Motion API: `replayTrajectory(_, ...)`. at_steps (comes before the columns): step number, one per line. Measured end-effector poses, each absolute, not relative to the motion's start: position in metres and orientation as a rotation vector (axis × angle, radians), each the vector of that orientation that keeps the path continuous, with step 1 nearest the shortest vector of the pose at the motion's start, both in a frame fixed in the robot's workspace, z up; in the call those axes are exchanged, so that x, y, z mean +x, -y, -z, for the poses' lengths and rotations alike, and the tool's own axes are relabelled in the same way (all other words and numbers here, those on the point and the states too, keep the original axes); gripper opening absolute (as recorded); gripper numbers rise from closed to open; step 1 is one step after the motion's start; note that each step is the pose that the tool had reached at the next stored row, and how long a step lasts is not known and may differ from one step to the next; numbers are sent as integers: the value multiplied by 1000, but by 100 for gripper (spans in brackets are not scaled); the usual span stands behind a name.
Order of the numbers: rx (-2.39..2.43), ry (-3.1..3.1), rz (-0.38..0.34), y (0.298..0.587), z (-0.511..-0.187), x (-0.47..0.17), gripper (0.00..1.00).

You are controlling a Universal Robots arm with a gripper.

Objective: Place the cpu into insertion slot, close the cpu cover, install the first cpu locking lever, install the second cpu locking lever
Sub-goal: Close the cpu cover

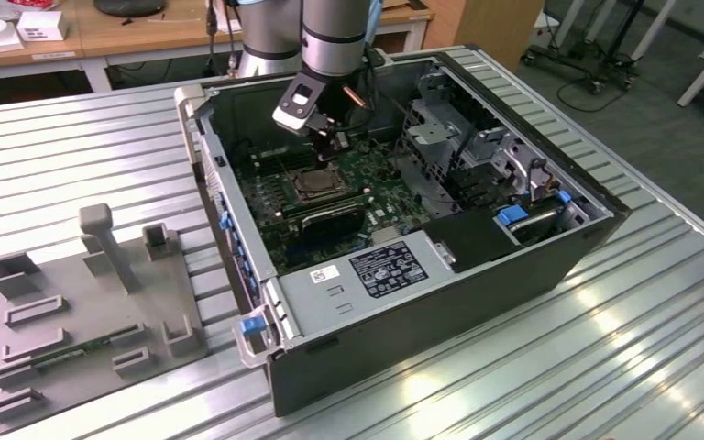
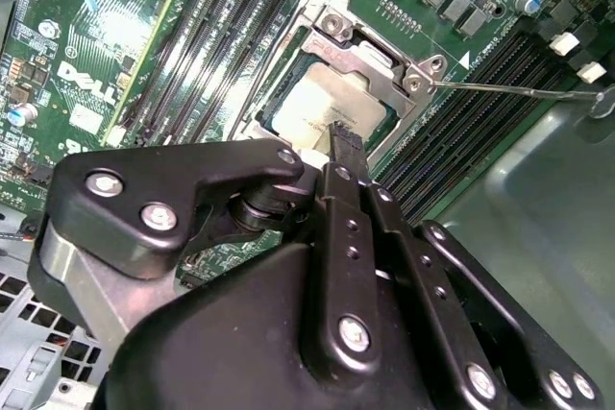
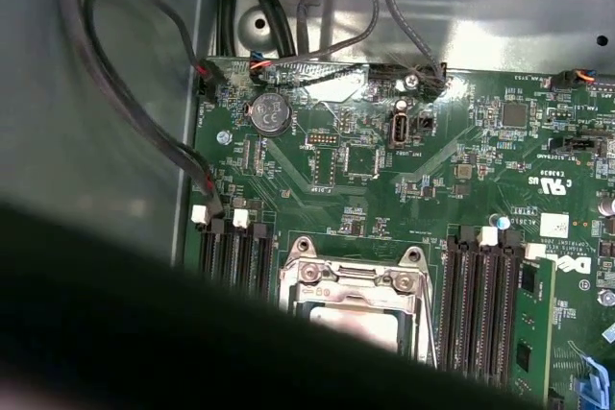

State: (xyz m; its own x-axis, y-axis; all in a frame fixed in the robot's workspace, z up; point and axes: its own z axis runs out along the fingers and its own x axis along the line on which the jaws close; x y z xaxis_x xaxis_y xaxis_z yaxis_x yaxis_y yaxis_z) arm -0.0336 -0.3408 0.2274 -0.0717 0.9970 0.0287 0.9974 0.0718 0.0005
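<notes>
At the exterior view's left a grey fixture (image 1: 83, 302) lies beside the computer case (image 1: 450, 302), whose walls hem the gripper (image 1: 335, 145), low over the insertion slot (image 1: 318, 186). In the second wrist view the cpu (image 2: 322, 103) sits there under the cpu cover (image 2: 370, 60), and a thin locking lever (image 2: 519, 90) juts sideways. The gripper's body hides the slot's near edge; it is shut, holding nothing

White lettering (image 3: 550, 182) on the circuit board (image 3: 365, 189); a printed label (image 1: 388, 267) in the case (image 1: 450, 316).

One computer case (image 1: 475, 302), one cpu (image 2: 322, 108), one cpu cover (image 2: 384, 62), one coin battery (image 3: 270, 112), two banks of memory slots (image 3: 235, 256)
</notes>
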Motion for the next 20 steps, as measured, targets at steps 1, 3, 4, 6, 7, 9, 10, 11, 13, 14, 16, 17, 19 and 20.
replayTrajectory(1,-2126,2285,31,341,-227,-34,11)
replayTrajectory(3,-2125,2286,31,341,-227,-34,11)
replayTrajectory(4,-2120,2290,31,341,-227,-34,11)
replayTrajectory(6,-2093,2314,31,341,-227,-34,11)
replayTrajectory(7,-2077,2329,30,341,-227,-34,11)
replayTrajectory(9,-2057,2347,30,341,-227,-34,11)
replayTrajectory(10,-2057,2347,30,341,-227,-34,11)
replayTrajectory(11,-2057,2347,30,341,-227,-34,11)
replayTrajectory(13,-2056,2347,30,341,-227,-34,11)
replayTrajectory(14,-2056,2347,30,341,-227,-34,11)
replayTrajectory(16,-2053,2349,30,341,-227,-34,11)
replayTrajectory(17,-2049,2353,30,341,-227,-34,11)
replayTrajectory(19,-2040,2361,30,341,-227,-34,11)
replayTrajectory(20,-2033,2367,30,341,-227,-34,11)
